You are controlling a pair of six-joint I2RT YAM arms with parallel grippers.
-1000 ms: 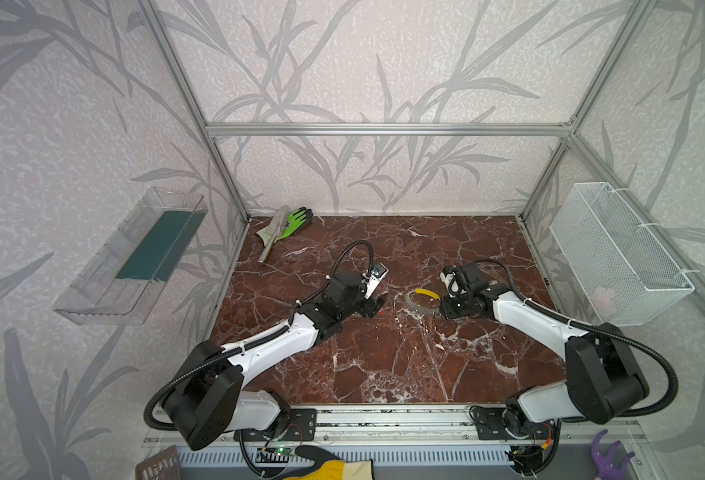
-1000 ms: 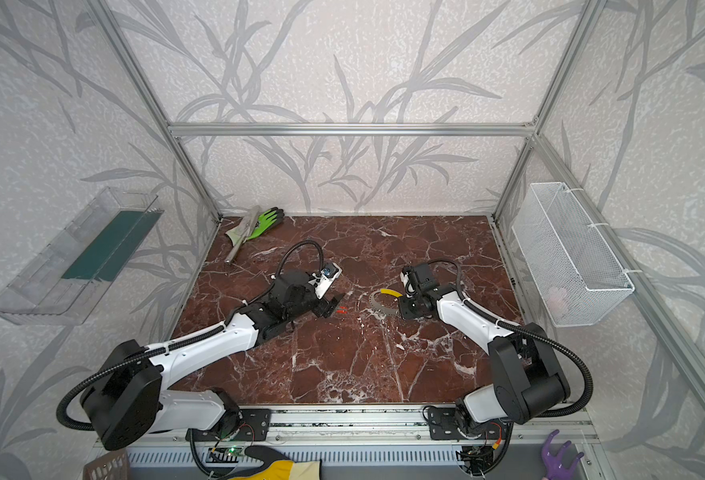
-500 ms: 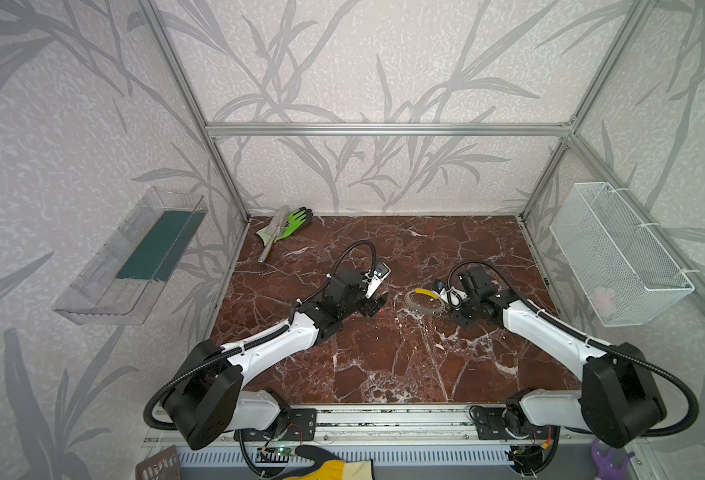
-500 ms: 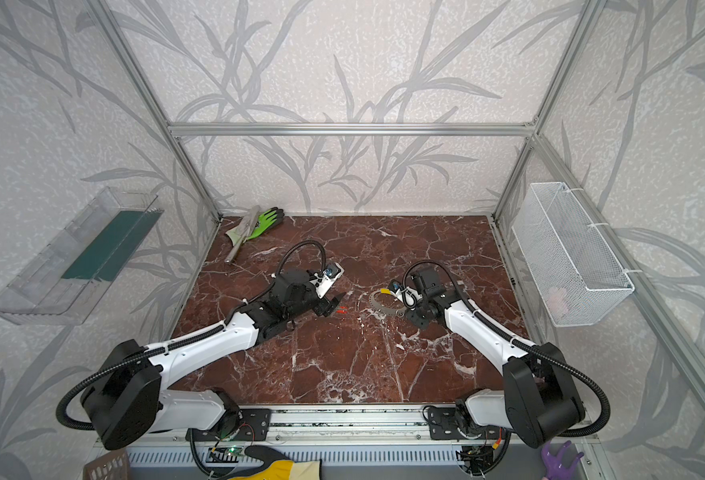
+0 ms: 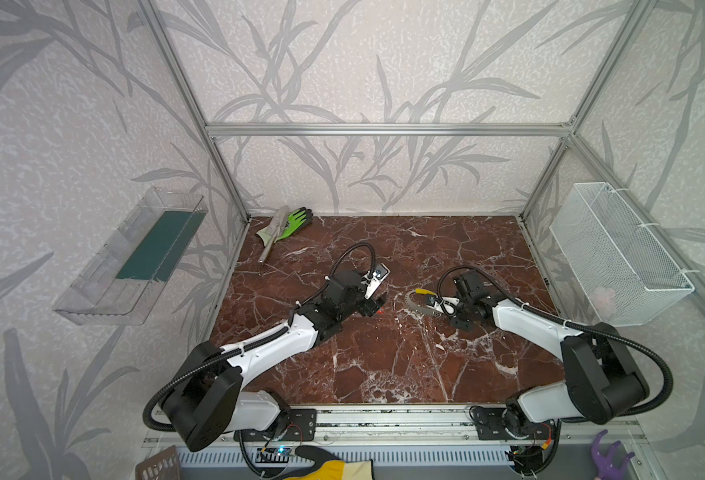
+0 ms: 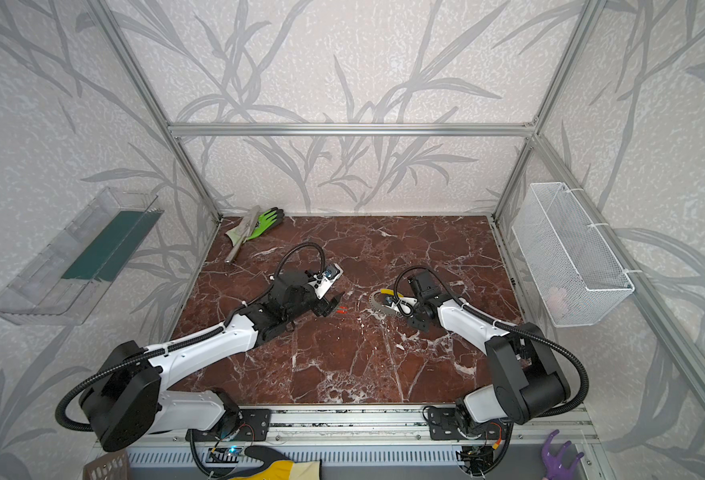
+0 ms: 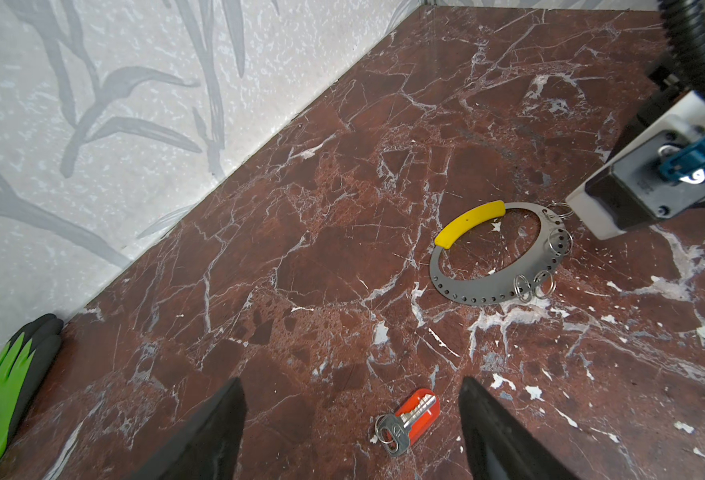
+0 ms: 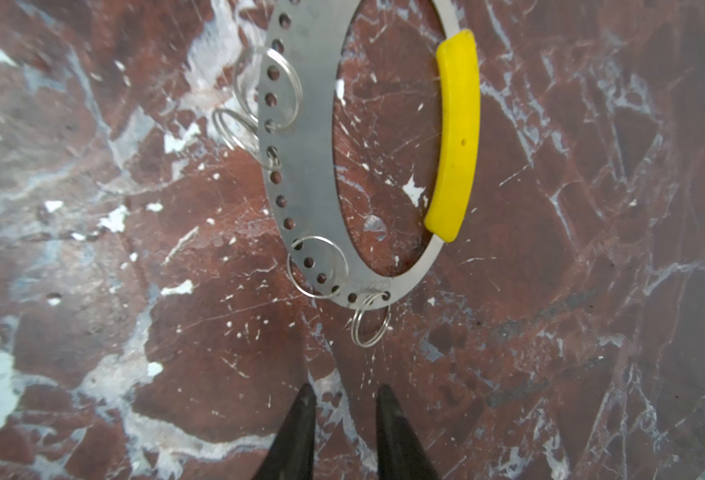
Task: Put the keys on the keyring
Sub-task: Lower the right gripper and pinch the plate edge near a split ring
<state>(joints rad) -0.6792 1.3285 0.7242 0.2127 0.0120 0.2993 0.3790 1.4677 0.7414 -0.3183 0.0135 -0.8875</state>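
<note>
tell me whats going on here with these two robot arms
The left gripper hangs open over the red-headed key, which lies ungripped on the marble table. The right gripper, jaws narrowly apart and empty, points at a small split ring on the flat grey keyring with the yellow arc, which also lies on the table. No key is on the keyring yet.

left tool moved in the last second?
No. In a top view the left tool sits where it was, same offset from the green glove at the back.
</note>
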